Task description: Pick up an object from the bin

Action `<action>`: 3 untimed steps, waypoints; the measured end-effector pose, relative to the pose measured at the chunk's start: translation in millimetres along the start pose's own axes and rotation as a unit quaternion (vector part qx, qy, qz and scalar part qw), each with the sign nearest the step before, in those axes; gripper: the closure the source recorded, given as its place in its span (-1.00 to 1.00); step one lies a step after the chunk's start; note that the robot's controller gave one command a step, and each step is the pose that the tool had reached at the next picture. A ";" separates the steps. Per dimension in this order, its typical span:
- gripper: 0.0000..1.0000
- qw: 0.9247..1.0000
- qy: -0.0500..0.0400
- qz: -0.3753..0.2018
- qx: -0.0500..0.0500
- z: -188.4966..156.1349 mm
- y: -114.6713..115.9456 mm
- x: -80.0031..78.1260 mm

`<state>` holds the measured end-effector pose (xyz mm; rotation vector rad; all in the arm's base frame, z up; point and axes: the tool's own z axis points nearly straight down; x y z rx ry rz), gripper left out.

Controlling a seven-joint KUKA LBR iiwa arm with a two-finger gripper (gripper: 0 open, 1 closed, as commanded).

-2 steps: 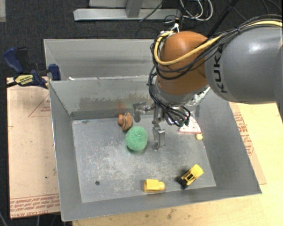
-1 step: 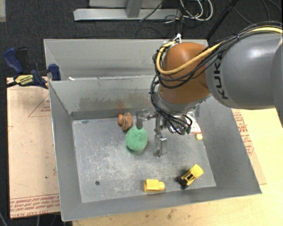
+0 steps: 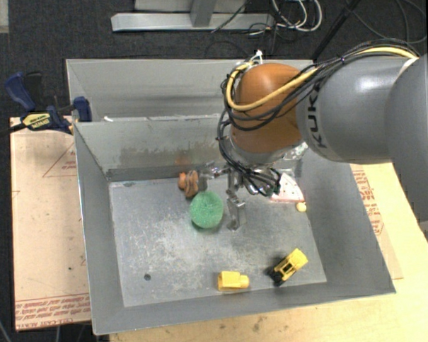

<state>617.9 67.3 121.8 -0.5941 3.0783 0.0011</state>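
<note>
Hanging low in the bin (image 3: 168, 247), the pincer (image 3: 233, 213) stood just beside a green ball (image 3: 205, 211) near the bin's middle; whether it was spread or pressed together could not be told. Step judged: approach. Next move: centre over ball, then close.

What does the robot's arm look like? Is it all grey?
Mostly. The arm is a fat, round grey tube with black letters on it. Its wrist wears a shiny orange-brown dome, and yellow and black cables loop over that. Underneath is a small metal gripper.
</note>
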 end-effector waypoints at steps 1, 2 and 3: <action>1.00 0.991 0.002 -0.135 -0.001 15.0 10.4 6.0; -1.00 0.991 0.002 -0.135 -0.002 15.1 10.5 5.9; -1.00 0.991 0.002 -0.135 -0.002 15.1 10.5 6.0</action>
